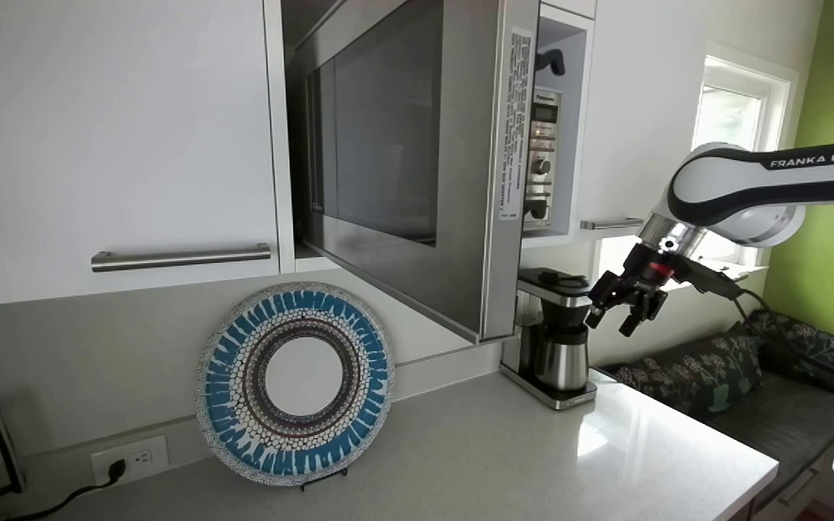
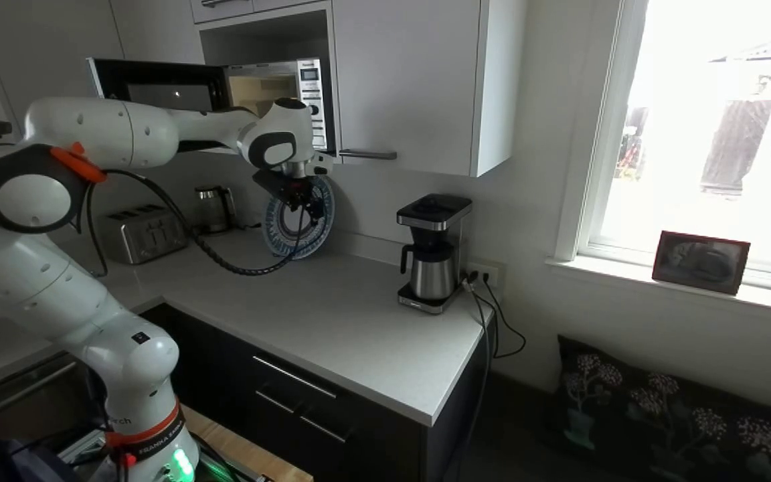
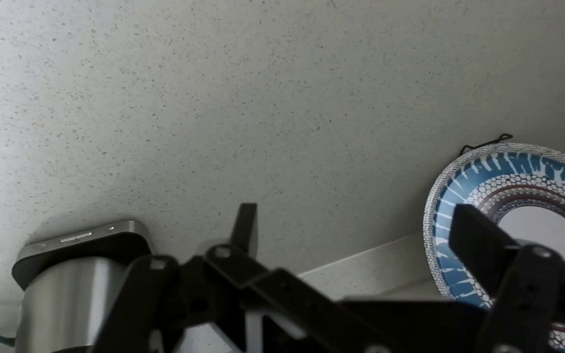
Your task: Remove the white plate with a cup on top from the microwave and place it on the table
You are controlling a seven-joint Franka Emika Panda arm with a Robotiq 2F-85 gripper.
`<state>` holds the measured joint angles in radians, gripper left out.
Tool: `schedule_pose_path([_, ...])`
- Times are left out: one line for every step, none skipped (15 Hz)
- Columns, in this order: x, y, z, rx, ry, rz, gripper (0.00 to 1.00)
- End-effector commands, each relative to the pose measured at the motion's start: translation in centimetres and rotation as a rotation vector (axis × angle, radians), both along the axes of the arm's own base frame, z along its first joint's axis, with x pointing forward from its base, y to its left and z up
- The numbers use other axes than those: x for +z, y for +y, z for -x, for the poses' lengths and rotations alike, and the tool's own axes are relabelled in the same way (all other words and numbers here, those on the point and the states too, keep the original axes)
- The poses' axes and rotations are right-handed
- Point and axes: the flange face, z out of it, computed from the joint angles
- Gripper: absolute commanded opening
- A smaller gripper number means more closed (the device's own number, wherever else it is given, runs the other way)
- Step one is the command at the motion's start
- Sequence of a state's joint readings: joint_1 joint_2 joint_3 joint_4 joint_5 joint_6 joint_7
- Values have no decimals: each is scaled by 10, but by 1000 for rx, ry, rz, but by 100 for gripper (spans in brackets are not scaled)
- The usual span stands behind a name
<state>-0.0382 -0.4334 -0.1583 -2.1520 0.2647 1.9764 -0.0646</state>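
Empty, its two fingers [image 3: 246, 228] spread well apart, the end effector [image 3: 354, 214] points down over the surface [image 3: 263, 98], with nothing held. Higher up sits the microwave [image 2: 314, 100], its door [image 1: 388, 145] swung wide. I can't spot the white plate or the cup anywhere; the arm [image 2: 118, 134] blocks part of the lit opening from where I stand, so I'd guess both are inside. By my reading, the step in hand is the reach for them. To do it well, I'd raise the arm first, turn the fingers level, and keep clear of the door's edge on the way round. Go in straight, take the white plate by its rim, and draw it out slowly and flat, since a loose cup could slide at the least tilt. For setting down, the stretch between the coffee maker [image 2: 434, 253] and the patterned plate [image 1: 303, 376] looks sensible to me. Counting outward, I make it one end effector, one arm, one patterned plate leaning upright, one coffee maker and one microwave. Farther along the surface come one kettle [image 2: 213, 209] and one toaster [image 2: 143, 234], and farthest off, one framed picture [image 2: 700, 262] by the window [image 2: 713, 134]. White plates and cups in sight: none of either, though the task wants one of each.
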Motion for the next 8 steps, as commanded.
schedule_pose_path([12, 22, 22, 22, 3, -89, 100])
schedule_pose_path([15, 29, 29, 32, 5, -122, 100])
schedule_pose_path([19, 36, 37, 26, 20, -146, 100])
schedule_pose_path([21, 43, 43, 18, 20, -176, 100])
schedule_pose_path([24, 50, 49, 0, 17, -221, 100])
schedule_pose_path([27, 58, 52, -17, 13, -254, 100])
schedule_pose_path([29, 67, 55, -29, 1, -287, 100])
schedule_pose_path([32, 76, 56, -38, -7, -321, 100])
